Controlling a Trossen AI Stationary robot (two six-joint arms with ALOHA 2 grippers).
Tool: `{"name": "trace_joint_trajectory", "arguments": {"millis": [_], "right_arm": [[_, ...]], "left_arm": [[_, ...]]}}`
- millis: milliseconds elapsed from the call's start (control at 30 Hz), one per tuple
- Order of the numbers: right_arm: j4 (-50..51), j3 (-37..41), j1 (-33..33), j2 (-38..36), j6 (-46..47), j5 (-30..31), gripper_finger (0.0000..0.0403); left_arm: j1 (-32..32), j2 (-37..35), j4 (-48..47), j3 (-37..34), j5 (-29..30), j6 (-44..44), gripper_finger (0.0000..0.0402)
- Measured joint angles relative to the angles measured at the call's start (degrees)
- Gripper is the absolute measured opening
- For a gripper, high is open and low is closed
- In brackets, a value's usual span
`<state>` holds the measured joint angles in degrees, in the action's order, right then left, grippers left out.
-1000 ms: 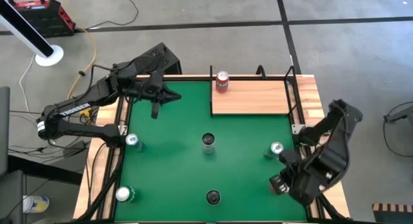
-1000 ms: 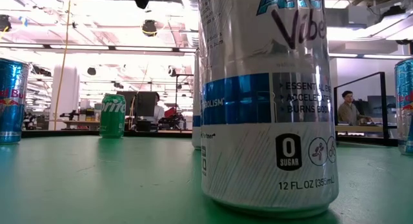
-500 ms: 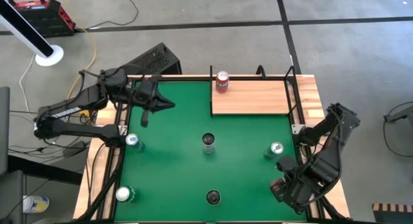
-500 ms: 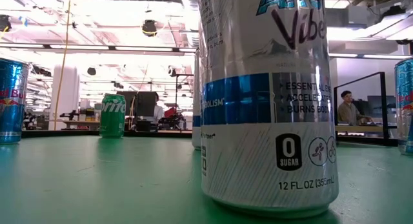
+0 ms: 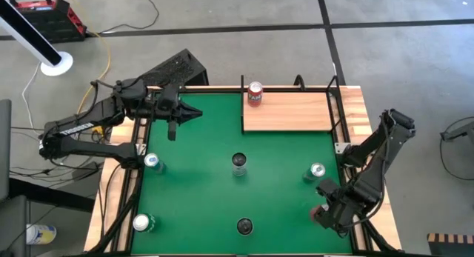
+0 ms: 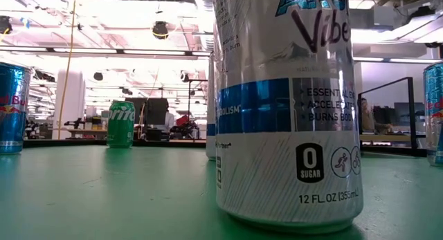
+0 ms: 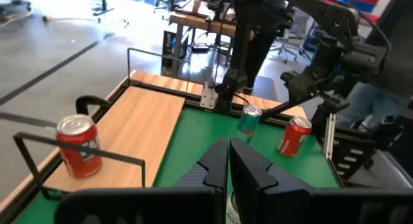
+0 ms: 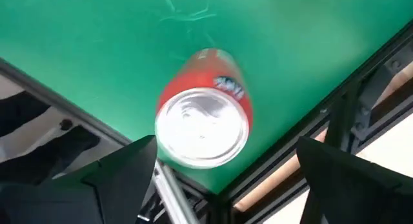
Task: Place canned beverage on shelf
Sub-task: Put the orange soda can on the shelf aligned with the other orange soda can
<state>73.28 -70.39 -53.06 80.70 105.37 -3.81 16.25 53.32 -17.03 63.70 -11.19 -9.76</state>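
A red can point(image 8: 203, 124) with a silver top stands upright on the green surface near the table's right near corner point(image 5: 318, 211). My right gripper point(image 8: 226, 161) points down over it, open, one finger on each side of the can and apart from it. The shelf point(image 5: 292, 111), a pale-wood panel, lies at the far right; a second red can point(image 5: 255, 93) stands on its far left corner. Over the far left of the green surface my left gripper point(image 5: 191, 112) hangs shut and holds nothing.
More cans stand on the green surface: a blue one point(image 5: 152, 162) and a green one point(image 5: 141, 222) at the left, two in the middle point(image 5: 238, 162) point(image 5: 244, 226), one point(image 5: 317, 170) just beyond my right gripper. Black rails point(image 5: 337, 112) edge the shelf.
My right gripper has gone down over the red can at the right near corner, and that can has stayed where it was. My left arm has drawn back a little toward the table's left edge, and its gripper has rolled slightly.
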Motion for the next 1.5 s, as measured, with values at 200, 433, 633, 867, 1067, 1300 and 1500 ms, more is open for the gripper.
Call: {"name": "trace_joint_trajectory", "arguments": {"millis": [200, 433, 633, 867, 1067, 1300, 1500], "right_arm": [[-3.9, 4.6, -0.2, -0.8, -0.7, -0.4, 0.0399], [-7.9, 5.8, -0.2, -0.9, -2.5, 1.2, 0.0400], [-5.1, 5.7, -1.1, -1.5, -2.4, 0.9, 0.0400], [-3.0, 2.8, -1.7, -3.8, 0.4, 4.1, 0.0400], [-4.2, 1.9, -2.1, -2.6, 1.5, 6.7, 0.0400], [-6.6, 1.9, -2.1, 2.2, 1.1, 6.7, 0.0400], [-6.7, 1.9, -2.1, 5.2, 2.2, 4.8, 0.0400]], "left_arm": [[-1.7, 0.0, -0.2, 0.0, 3.2, -1.6, 0.0000], [-3.9, 0.0, -0.2, 0.0, 6.6, -1.7, 0.0000], [-4.5, 0.0, -0.2, 0.0, 7.8, -1.5, 0.0000], [-4.5, 0.0, -0.2, 0.0, 7.8, -0.6, 0.0000], [-4.5, 0.0, -0.3, 0.0, 7.1, 0.1, 0.0000], [-4.5, 0.0, -1.5, 0.0, 7.0, 1.6, 0.0000], [-4.4, 0.0, -1.7, 0.0, 7.1, 2.7, 0.0000]]}}
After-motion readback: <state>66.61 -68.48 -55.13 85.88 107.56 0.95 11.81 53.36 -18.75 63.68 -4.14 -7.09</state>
